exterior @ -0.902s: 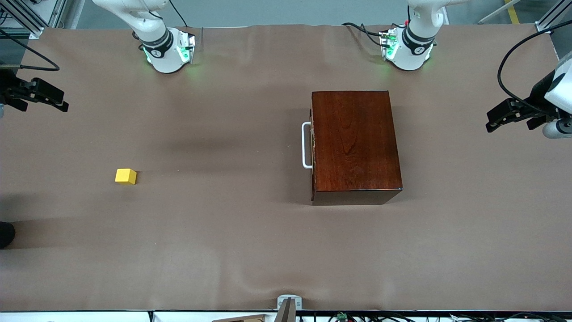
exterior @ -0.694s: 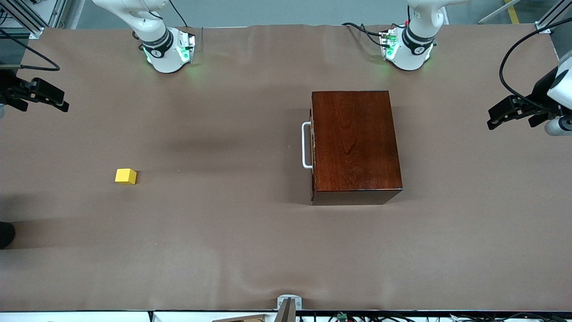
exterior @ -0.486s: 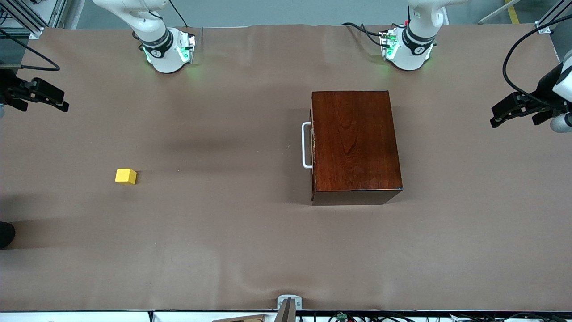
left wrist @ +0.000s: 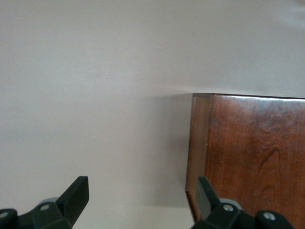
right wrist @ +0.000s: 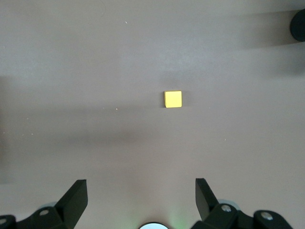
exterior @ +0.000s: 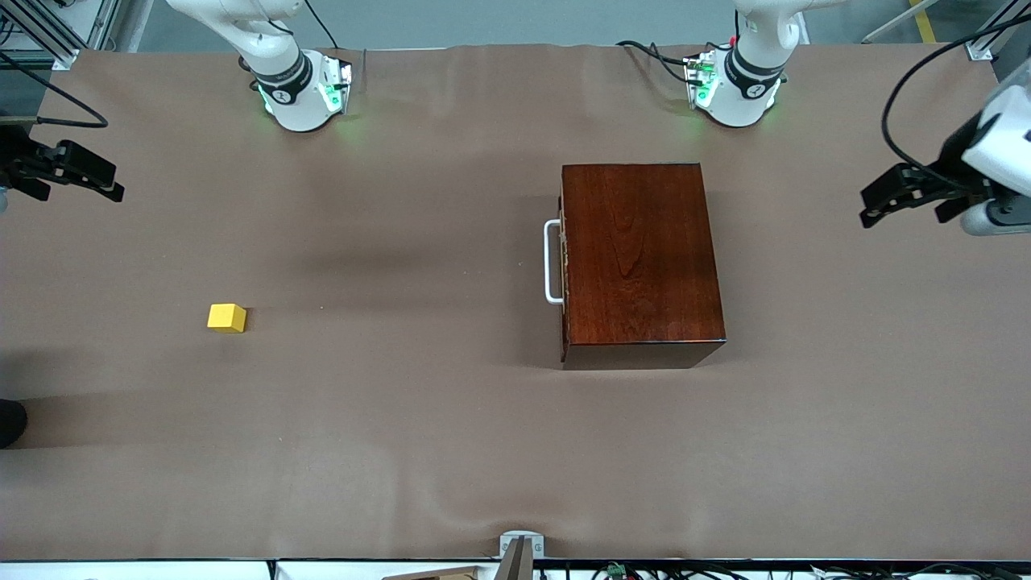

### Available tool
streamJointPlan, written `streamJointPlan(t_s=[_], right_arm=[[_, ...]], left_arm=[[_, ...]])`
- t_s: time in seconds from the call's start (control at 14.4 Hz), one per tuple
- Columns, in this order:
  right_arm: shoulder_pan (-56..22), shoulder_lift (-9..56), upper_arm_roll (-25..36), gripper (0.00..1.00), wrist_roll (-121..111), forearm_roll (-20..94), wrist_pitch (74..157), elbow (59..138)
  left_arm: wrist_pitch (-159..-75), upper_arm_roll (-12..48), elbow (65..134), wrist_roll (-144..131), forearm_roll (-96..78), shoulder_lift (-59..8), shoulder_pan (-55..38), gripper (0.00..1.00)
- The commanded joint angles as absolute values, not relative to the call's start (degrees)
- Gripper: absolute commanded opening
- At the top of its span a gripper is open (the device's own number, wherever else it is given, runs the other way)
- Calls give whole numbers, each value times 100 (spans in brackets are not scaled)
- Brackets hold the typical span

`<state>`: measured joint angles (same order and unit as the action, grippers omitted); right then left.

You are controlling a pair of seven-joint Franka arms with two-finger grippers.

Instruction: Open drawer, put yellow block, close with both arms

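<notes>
The dark wooden box (exterior: pixel 640 262) stands toward the left arm's end of the table. Its drawer is shut, and the white handle (exterior: pixel 552 262) faces the right arm's end. The yellow block (exterior: pixel 226 317) lies alone on the cloth toward the right arm's end. It also shows in the right wrist view as the yellow block (right wrist: pixel 173 99). My right gripper (exterior: pixel 76 187) (right wrist: pixel 141 195) hangs open and empty at that end of the table, high above the block. My left gripper (exterior: pixel 900 211) is open and empty over the cloth, apart from the box. Its wrist view (left wrist: pixel 141 195) shows a box corner (left wrist: pixel 252 157).
The brown cloth (exterior: pixel 403 419) covers the whole table. A black round object (exterior: pixel 8 423) sits at the table's edge at the right arm's end. A small metal bracket (exterior: pixel 521 544) is at the table edge nearest the front camera. Cables trail by the left arm's base (exterior: pixel 737 89).
My left gripper has drifted over the cloth and now sits a little closer to the box. The right arm, block and box have not moved.
</notes>
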<state>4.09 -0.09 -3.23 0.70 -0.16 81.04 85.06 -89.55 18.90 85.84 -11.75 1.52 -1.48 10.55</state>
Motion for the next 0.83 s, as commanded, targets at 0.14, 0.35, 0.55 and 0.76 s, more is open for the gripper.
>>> streamJointPlan(t_s=[0.14,0.35,0.55,0.76], right_arm=[[475,-26,-360,100,141,79,8104,8481],[475,-26,-360,100,141,79,8104,8481],[475,-18,-360,100,141,79,8104,8473],[475,-18,-360,100,141,79,8104,8481]], left_arm=[[-8851,2653,8525,-2142,439,-202,1063,100],[-8851,3092,8517,-2504,439,-298,1055,100],[-8877,3576,8517,-2505,457,-579,968,100],[-8903,3612,8499,-2846,886,-1009,240,100]])
